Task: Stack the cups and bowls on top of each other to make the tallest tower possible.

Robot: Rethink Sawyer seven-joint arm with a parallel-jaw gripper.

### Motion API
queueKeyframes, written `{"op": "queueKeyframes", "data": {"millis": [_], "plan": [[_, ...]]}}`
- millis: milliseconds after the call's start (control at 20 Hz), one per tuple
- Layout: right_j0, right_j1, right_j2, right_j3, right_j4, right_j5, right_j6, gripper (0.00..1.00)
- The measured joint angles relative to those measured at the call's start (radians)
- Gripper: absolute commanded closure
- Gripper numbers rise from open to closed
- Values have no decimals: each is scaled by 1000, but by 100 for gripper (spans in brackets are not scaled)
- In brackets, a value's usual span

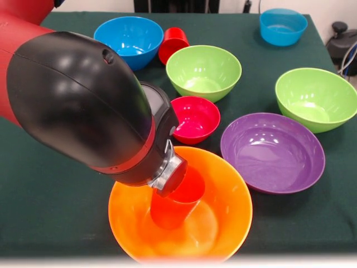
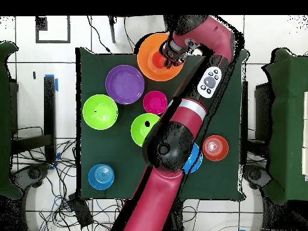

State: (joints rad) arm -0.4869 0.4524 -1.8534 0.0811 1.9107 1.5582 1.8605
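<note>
Arm: the red and black arm (image 1: 78, 95) reaches down over the big orange bowl (image 1: 223, 223), its wrist filling the left half of the front view.
Gripper: the gripper (image 1: 172, 187) sits at or inside the mouth of the red cup (image 1: 170, 215); its fingers are hidden by the wrist and the cup, so whether it is wide, narrow or gripping cannot be told.
Red cup: upright inside the big orange bowl, its base on the bowl's floor.
Big orange bowl: at the near edge of the green table (image 1: 50, 206) in the front view.
Small crimson bowl: the crimson bowl (image 1: 195, 118) sits on the cloth just behind the big orange bowl, not stacked.
Purple bowl: the purple bowl (image 1: 272, 152) lies just right of the orange bowl.
Green bowls: one green bowl (image 1: 203, 71) is behind the crimson bowl; the other green bowl (image 1: 316, 98) is at the right edge.
Blue bowls: one blue bowl (image 1: 129, 39) is at the far left; the other blue bowl (image 1: 283, 26) is in the far right corner.
Other red cup: the other red cup (image 1: 173, 43) lies tipped between the left blue bowl and the green bowl.
Small orange bowl: in the overhead view the small orange bowl (image 2: 215, 148) sits beside the arm.
</note>
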Motion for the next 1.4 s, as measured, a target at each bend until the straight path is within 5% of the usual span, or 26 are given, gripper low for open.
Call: {"op": "queueKeyframes", "data": {"millis": [550, 1400], "plan": [[0, 0, -25, 0, 10, 0, 0, 100], [-1, 0, -119, -1, 146, 0, 0, 100]]}}
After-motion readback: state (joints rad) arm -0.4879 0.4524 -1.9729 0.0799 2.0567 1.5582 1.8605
